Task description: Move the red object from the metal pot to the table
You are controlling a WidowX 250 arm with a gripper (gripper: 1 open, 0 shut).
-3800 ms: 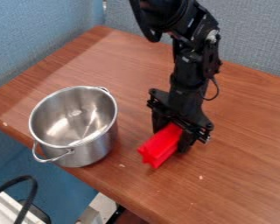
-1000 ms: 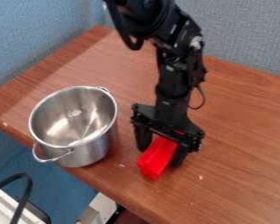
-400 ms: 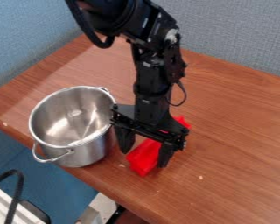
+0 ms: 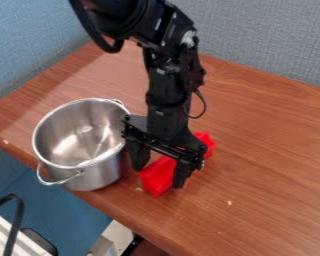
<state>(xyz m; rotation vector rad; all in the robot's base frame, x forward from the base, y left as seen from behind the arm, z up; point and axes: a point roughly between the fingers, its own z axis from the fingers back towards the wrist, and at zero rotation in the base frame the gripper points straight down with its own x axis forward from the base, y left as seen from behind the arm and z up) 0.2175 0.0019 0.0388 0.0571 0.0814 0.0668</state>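
With block (image 4: 160,178) out of pot (image 4: 83,142) and down near table's (image 4: 270,120) front edge, looks far from done; gripper (image 4: 159,165) spread apart, clamping nothing, still needs to grasp it.

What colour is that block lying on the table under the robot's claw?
Bright red, plain, no pattern. The block shows in the only camera view.

No legible text, label, brand mark, number or sign appeared anywhere in the view; every visible face was plain and unmarked at this resolution.
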